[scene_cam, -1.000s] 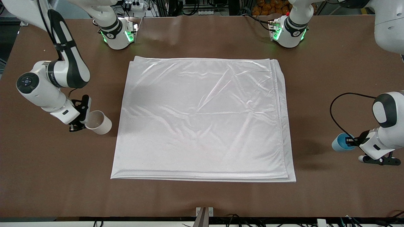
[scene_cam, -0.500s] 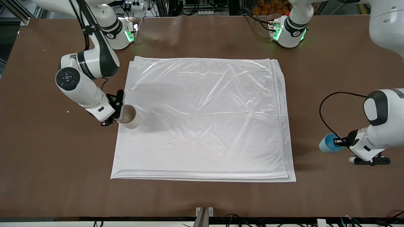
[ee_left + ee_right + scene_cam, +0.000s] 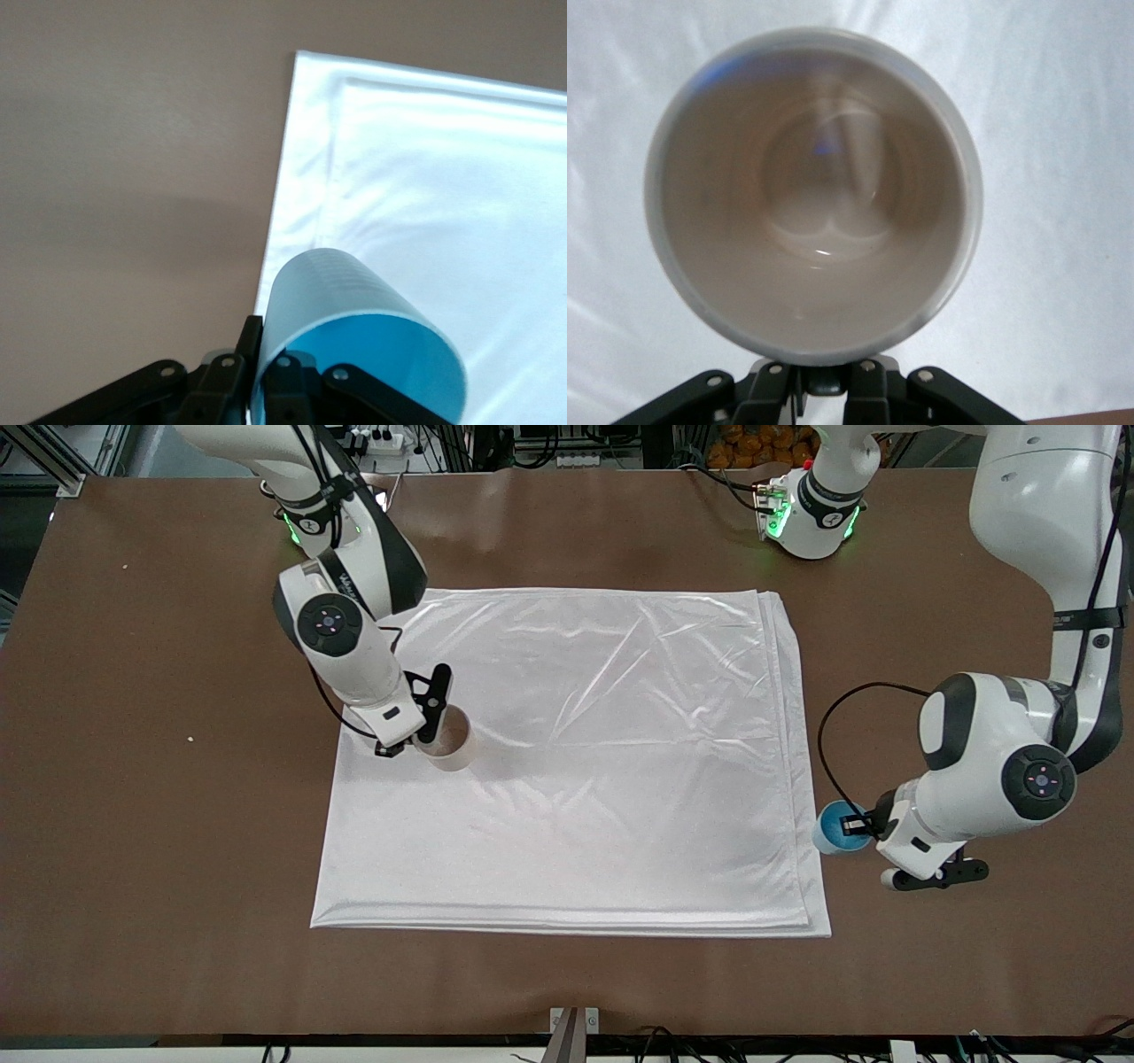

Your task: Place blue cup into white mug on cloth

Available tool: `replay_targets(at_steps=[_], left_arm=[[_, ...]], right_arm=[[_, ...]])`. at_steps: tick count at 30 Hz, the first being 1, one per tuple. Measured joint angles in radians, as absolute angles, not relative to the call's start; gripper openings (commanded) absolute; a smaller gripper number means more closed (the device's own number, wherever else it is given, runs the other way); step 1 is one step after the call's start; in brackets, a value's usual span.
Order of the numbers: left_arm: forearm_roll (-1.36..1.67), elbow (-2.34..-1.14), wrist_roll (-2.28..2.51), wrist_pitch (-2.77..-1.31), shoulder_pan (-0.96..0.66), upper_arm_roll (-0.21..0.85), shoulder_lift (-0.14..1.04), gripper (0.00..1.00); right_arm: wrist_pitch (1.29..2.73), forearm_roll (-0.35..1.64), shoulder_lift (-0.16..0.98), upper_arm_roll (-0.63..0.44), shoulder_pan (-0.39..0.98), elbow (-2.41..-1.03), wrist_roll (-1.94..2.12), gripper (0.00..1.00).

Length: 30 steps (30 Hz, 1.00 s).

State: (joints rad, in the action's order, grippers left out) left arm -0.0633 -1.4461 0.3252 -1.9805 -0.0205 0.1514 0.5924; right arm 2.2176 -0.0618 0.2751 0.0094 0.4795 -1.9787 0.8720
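Note:
The white cloth (image 3: 576, 762) lies spread in the middle of the brown table. My right gripper (image 3: 431, 731) is shut on the white mug (image 3: 447, 740) and holds it over the cloth, toward the right arm's end. The right wrist view looks into the empty mug (image 3: 815, 186), with my right gripper (image 3: 828, 385) clamped at its rim. My left gripper (image 3: 855, 825) is shut on the wall of the blue cup (image 3: 834, 828) and holds it over the cloth's edge at the left arm's end. The left wrist view shows the cup (image 3: 354, 336) in my left gripper (image 3: 261, 372), over the cloth's edge (image 3: 301, 177).
Bare brown table (image 3: 177, 868) surrounds the cloth on all sides. The two arm bases (image 3: 806, 509) stand along the table's edge farthest from the front camera. A small metal bracket (image 3: 573, 1019) sits at the table's nearest edge.
My right gripper has carried the mug from beside the cloth to over it. My left gripper has carried the blue cup from the table's left-arm end toward the cloth's edge.

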Motion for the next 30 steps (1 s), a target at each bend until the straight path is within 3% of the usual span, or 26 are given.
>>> replay_targets(at_steps=[16, 30], left_arm=[[-0.062, -1.446, 0.537, -1.96, -0.096, 0.214, 0.592, 0.0], [-0.062, -1.446, 0.709, -1.959, -0.099, 0.339, 0.572, 0.0]], right_arm=[[2.227, -0.062, 0.491, 0.008, 0.637, -1.788, 0.652, 0.0], [2.265, -0.07, 0.61, 0.007, 0.688, -1.689, 0.602, 0.03]])
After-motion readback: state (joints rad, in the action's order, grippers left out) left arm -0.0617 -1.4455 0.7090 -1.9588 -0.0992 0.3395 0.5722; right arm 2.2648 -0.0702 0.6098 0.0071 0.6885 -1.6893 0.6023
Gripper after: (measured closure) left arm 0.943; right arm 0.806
